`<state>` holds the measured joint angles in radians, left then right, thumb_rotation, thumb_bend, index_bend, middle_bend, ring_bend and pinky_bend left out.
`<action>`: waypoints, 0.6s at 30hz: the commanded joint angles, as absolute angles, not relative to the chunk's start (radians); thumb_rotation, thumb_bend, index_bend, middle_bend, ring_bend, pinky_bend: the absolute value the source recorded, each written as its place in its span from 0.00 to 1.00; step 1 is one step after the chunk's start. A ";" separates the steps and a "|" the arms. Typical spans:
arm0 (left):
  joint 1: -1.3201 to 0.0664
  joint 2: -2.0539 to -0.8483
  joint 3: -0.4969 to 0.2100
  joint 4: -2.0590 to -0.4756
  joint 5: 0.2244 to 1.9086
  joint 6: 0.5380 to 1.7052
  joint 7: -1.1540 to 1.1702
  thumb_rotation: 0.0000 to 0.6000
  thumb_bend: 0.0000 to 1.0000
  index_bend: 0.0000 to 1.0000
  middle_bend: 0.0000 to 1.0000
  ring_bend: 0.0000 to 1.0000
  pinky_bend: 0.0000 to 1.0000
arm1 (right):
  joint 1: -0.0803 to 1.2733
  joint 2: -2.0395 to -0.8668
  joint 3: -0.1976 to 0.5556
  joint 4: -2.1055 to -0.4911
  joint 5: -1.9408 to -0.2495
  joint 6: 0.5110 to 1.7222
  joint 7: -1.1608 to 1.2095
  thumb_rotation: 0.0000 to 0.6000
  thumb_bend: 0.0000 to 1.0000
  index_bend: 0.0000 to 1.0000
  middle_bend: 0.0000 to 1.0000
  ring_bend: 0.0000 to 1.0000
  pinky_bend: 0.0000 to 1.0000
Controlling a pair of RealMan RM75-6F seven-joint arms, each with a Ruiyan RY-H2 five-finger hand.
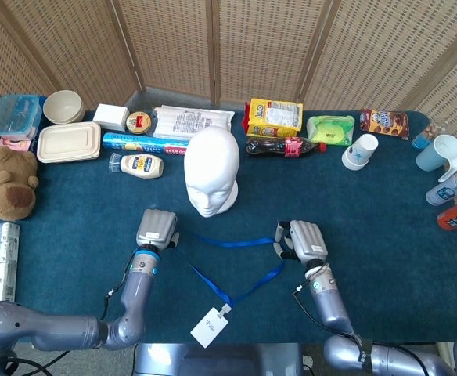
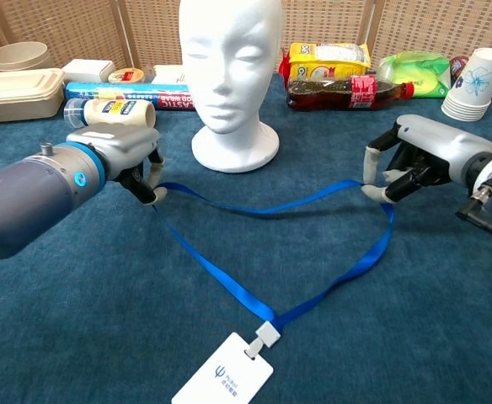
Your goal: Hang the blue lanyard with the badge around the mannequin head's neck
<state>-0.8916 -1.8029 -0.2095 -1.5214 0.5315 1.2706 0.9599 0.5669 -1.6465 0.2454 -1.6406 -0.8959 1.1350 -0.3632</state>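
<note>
A table covered in dark blue cloth (image 1: 385,219) carries everything. The white mannequin head (image 1: 211,170) stands on it just beyond and between the left hand (image 1: 156,229) and the right hand (image 1: 301,240). The white badge (image 1: 211,327) lies flat nearer the robot than both hands. Far beyond the right hand lie a cola bottle (image 1: 285,146), a yellow box (image 1: 274,117) and paper cups (image 1: 360,151); beyond the left hand, a mayonnaise bottle (image 1: 139,165) and a beige lidded container (image 1: 69,142)
</note>
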 commanded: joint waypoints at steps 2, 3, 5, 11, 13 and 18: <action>-0.868 -1.769 -0.198 -1.570 0.592 1.286 0.924 0.86 0.43 0.68 1.00 1.00 1.00 | 0.562 -1.626 0.247 -1.687 -0.924 1.137 -0.337 1.00 0.57 0.69 1.00 1.00 1.00; -0.864 -1.763 -0.196 -1.580 0.603 1.288 0.919 0.86 0.43 0.68 1.00 1.00 1.00 | 0.561 -1.620 0.247 -1.697 -0.930 1.136 -0.332 1.00 0.57 0.69 1.00 1.00 1.00; -0.858 -1.752 -0.193 -1.600 0.628 1.295 0.907 0.86 0.43 0.68 1.00 1.00 1.00 | 0.560 -1.610 0.247 -1.721 -0.946 1.139 -0.325 1.00 0.57 0.70 1.00 1.00 1.00; -0.835 -1.708 -0.194 -1.670 0.706 1.323 0.867 0.87 0.43 0.68 1.00 1.00 1.00 | 0.555 -1.565 0.255 -1.820 -1.002 1.140 -0.278 1.00 0.57 0.70 1.00 1.00 1.00; -0.827 -1.689 -0.201 -1.695 0.727 1.334 0.851 0.87 0.43 0.68 1.00 1.00 1.00 | 0.555 -1.548 0.259 -1.851 -1.020 1.143 -0.270 1.00 0.57 0.70 1.00 1.00 1.00; -0.807 -1.639 -0.216 -1.760 0.781 1.363 0.818 0.87 0.43 0.68 1.00 1.00 1.00 | 0.558 -1.503 0.269 -1.922 -1.045 1.142 -0.260 1.00 0.57 0.70 1.00 1.00 1.00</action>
